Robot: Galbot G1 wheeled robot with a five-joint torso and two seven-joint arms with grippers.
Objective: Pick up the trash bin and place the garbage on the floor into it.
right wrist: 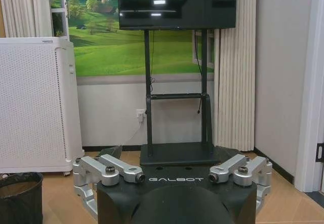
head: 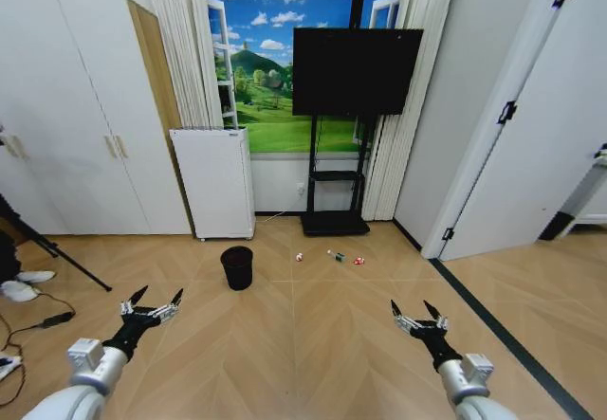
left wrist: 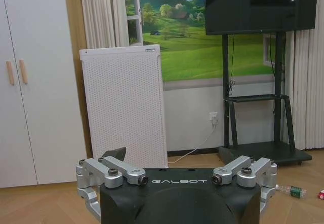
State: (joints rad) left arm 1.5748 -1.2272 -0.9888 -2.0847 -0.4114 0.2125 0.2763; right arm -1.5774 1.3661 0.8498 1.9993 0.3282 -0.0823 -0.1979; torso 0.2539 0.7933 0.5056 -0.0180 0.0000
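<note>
— Ahead of the left tool [head: 152,299], what stands on the floor?

— Beyond it and a little toward the middle of the room sits the small black round trash bin [head: 237,267], upright on the light wooden plank floor [head: 313,344], well apart from the tool. Farther back, against the wall, stands the tall white perforated appliance [head: 214,181], with the white cupboard doors [head: 76,126] off to its left.

— And the left tool itself?

— It hangs low over the floor with its fingers [head: 136,297] spread wide, holding nothing. Its own wrist view shows the same: both finger linkages splayed out to the sides.

— Where is the litter?

— Farther ahead, between the two tools and closer to the right one's side. First a tiny red-and-white scrap [head: 300,257], then the small green bottle with a white cap [head: 336,256] lying on its side, then a second red-and-white scrap [head: 358,261]. All three lie on the floor near one another, just in front of the black TV stand base [head: 334,223], and to the right of the bin, apart from it. Above them hangs the big black screen [head: 357,71].

— And the right tool [head: 416,313]?

— Low over the floor too, wide open, empty, well short of the litter. Its wrist view catches the bin's rim at the edge [right wrist: 20,196].
</note>
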